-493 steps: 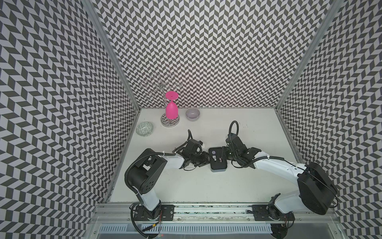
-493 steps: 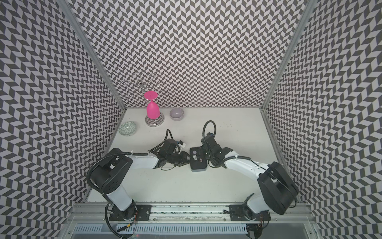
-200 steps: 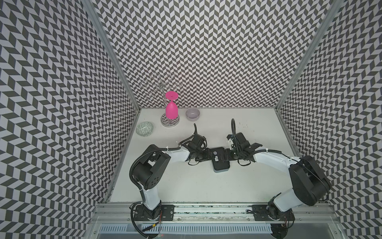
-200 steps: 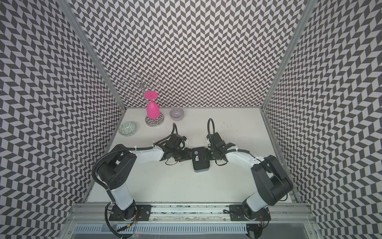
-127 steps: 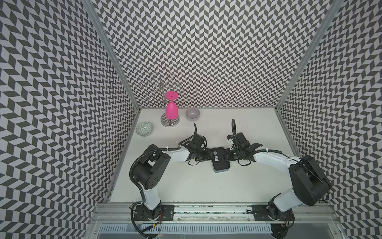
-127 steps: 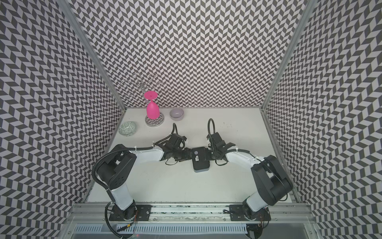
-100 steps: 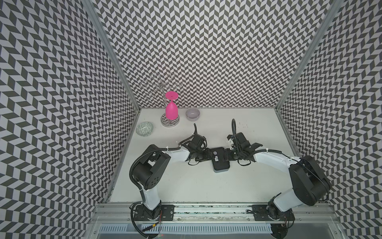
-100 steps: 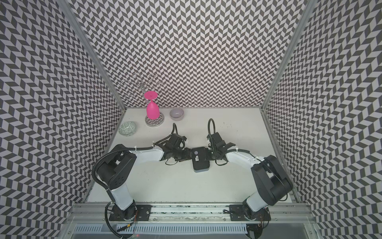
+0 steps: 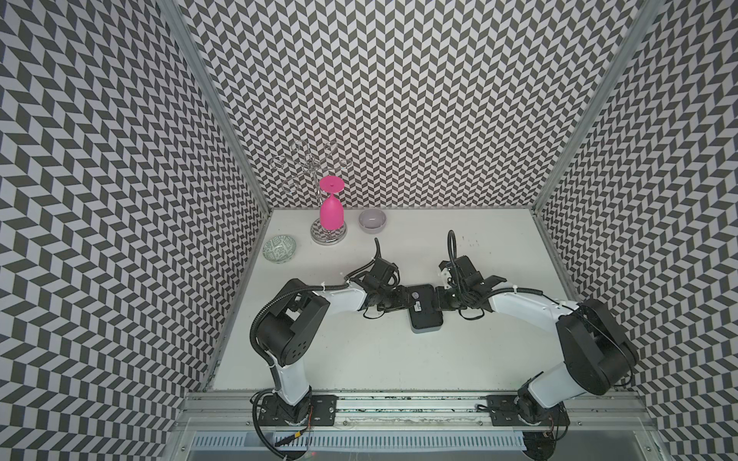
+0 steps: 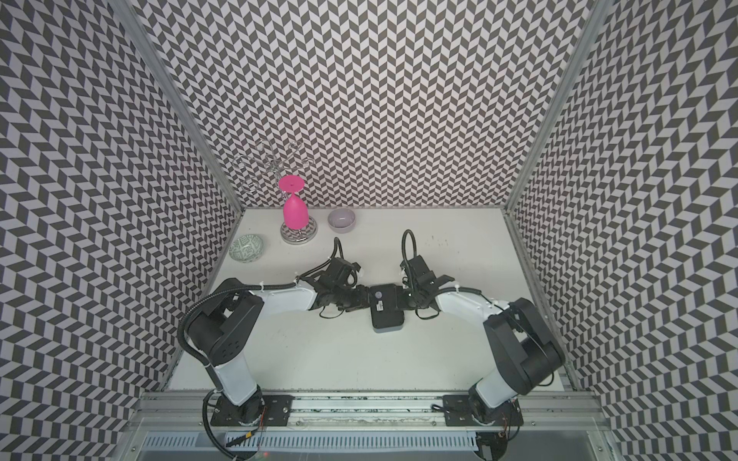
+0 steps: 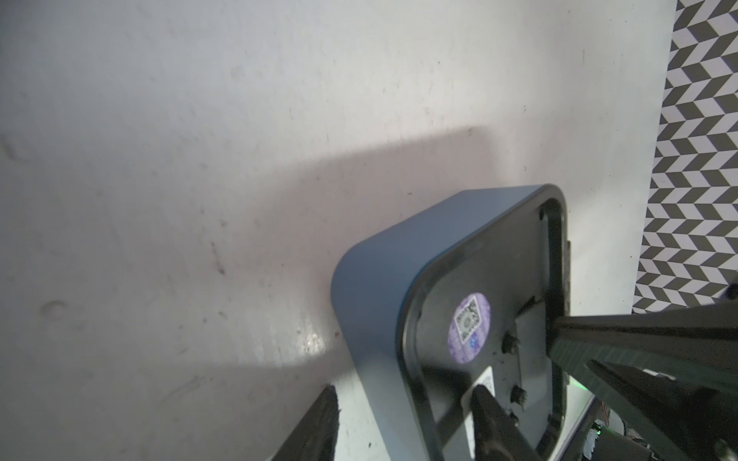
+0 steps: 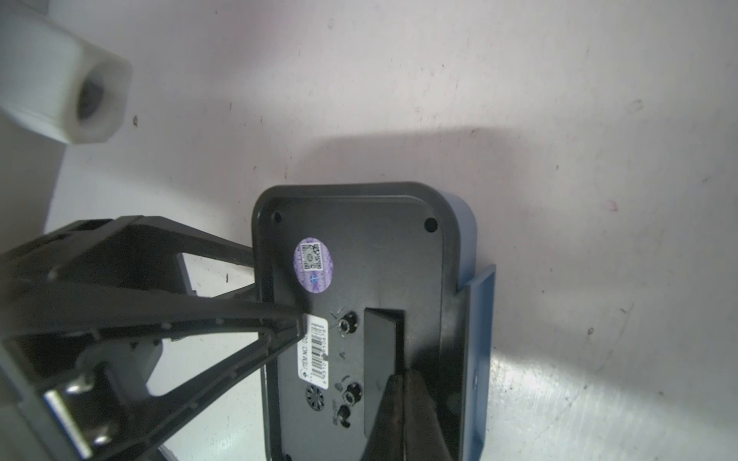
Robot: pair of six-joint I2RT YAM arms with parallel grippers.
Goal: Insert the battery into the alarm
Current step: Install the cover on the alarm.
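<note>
The alarm (image 9: 425, 315) (image 10: 385, 311) lies face down mid-table, black back with white label up and blue casing (image 11: 399, 259) around it. My left gripper (image 9: 405, 297) (image 11: 403, 399) straddles its left edge, shut on it. One finger rests on the label and the other sits outside the casing wall. My right gripper (image 9: 437, 299) (image 12: 404, 379) comes from the right. It is shut, with its tips together in the dark rectangular slot (image 12: 383, 331) in the back. The battery is hidden.
At the back left stand a wire rack holding an upturned pink glass (image 9: 331, 213), a grey bowl (image 9: 372, 220) and a green patterned dish (image 9: 279, 249). Chevron walls close in three sides. A blue flap (image 12: 479, 287) juts from the alarm's side.
Since the earliest frames both wrists have shifted to lie lower and flatter against the alarm's two sides. Over the last second nothing has visibly moved.
</note>
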